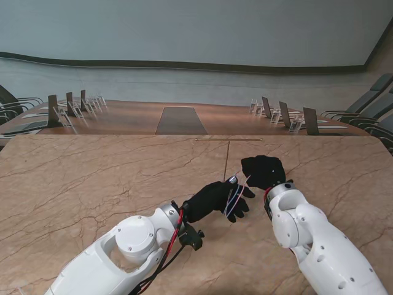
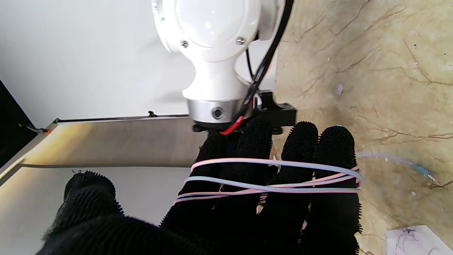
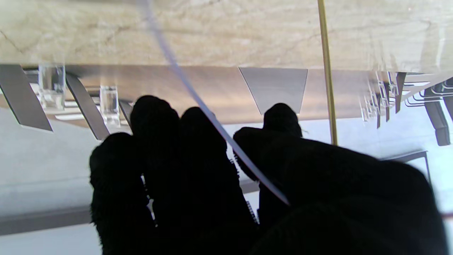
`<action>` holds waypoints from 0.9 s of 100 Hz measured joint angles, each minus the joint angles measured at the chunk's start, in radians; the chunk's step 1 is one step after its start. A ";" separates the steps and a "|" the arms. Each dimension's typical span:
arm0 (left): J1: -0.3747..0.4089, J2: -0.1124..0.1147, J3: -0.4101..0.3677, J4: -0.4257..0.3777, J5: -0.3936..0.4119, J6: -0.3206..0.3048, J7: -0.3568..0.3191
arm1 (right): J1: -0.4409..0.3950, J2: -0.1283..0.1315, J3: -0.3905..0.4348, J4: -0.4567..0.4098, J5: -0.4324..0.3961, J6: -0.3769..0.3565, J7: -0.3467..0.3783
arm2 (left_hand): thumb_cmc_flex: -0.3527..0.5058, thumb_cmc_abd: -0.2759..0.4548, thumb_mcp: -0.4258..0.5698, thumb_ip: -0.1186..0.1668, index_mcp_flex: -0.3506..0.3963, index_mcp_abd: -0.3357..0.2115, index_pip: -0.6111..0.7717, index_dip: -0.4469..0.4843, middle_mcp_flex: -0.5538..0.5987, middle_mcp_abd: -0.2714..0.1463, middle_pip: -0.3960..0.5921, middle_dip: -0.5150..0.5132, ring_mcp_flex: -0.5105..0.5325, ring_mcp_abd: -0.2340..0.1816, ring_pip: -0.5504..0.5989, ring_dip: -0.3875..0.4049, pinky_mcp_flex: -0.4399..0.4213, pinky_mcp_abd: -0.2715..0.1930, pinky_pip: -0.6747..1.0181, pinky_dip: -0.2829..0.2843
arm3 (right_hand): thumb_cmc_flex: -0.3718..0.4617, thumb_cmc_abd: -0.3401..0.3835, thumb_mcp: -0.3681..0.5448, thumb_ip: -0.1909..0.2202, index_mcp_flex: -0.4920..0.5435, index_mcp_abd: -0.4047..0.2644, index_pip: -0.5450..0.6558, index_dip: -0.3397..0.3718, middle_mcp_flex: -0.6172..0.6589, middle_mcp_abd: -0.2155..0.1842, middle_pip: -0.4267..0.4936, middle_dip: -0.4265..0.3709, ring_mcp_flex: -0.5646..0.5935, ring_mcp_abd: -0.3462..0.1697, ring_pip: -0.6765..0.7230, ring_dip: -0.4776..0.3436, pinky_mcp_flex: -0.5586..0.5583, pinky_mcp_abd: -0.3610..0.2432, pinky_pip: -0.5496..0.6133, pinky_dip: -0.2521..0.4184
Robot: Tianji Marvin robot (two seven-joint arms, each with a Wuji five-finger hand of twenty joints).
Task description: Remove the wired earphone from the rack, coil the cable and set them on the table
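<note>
Earphone cable, a thin pink-and-pale-blue wire, is looped several times around the four black-gloved fingers of the left hand, which sits just below the middle of the stand's frame, fingers extended together with the coils wound across them. The left wrist view shows those loops plainly, crossing the fingers in overlapping turns, and shows a loose end with a small blue-tipped plug trailing off over the marble at the right of that frame; the stand's view also shows the coils at the fingers. The right wrist view shows what the others do not: a single pale strand running from the frame's upper left down between the thumb and the curled fingers of the right hand, which is pinched on it. In the stand's view that black-gloved right hand is just right of centre, close beside the left hand's fingertips, with a short run of cable between them. The earbuds themselves cannot be made out. Both hands are over a beige marble tabletop with brown veins and a thin brass rack standing on it. Beyond its far edge, across the upper part of the frame, stands a long wooden conference table with nameplate stands and chairs at both sides, before a pale grey-blue wall.
</note>
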 measured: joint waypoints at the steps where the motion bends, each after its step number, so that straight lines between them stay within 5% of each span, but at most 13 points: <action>1: 0.000 0.000 0.000 0.000 0.000 0.000 0.000 | 0.000 0.000 0.002 -0.003 -0.001 -0.003 0.002 | 0.000 0.000 0.000 0.000 0.004 0.000 0.000 0.001 -0.004 0.000 0.000 0.004 0.000 0.000 0.000 0.000 0.000 0.000 0.005 0.000 | 0.000 0.000 0.000 0.000 0.000 0.000 0.000 0.000 0.000 0.000 0.000 0.000 0.000 0.000 0.000 0.000 0.000 0.000 0.000 0.000; 42: -0.011 -0.001 0.005 0.019 0.025 0.012 0.012 | -0.023 0.016 0.112 -0.167 -0.052 -0.159 0.080 | 0.002 0.011 0.000 0.000 0.021 0.000 0.029 0.035 0.022 -0.002 0.026 0.091 -0.001 0.001 0.011 0.010 -0.021 0.003 0.031 0.024 | -0.002 0.000 0.001 0.000 0.000 -0.001 0.000 -0.001 0.003 -0.002 0.001 0.000 0.007 -0.003 0.001 0.000 0.006 -0.001 0.002 0.000; 90: -0.026 -0.003 0.005 0.040 0.053 0.038 0.016 | -0.136 0.029 0.211 -0.370 -0.067 -0.293 0.219 | -0.002 0.010 0.000 0.000 -0.005 -0.001 -0.007 0.009 -0.050 -0.002 -0.093 -0.061 -0.094 0.001 -0.056 -0.001 -0.110 -0.003 -0.035 0.014 | -0.028 -0.078 0.089 0.021 0.043 -0.002 0.001 -0.036 0.096 -0.027 -0.006 0.010 0.094 -0.014 0.001 -0.001 0.100 0.010 0.014 0.000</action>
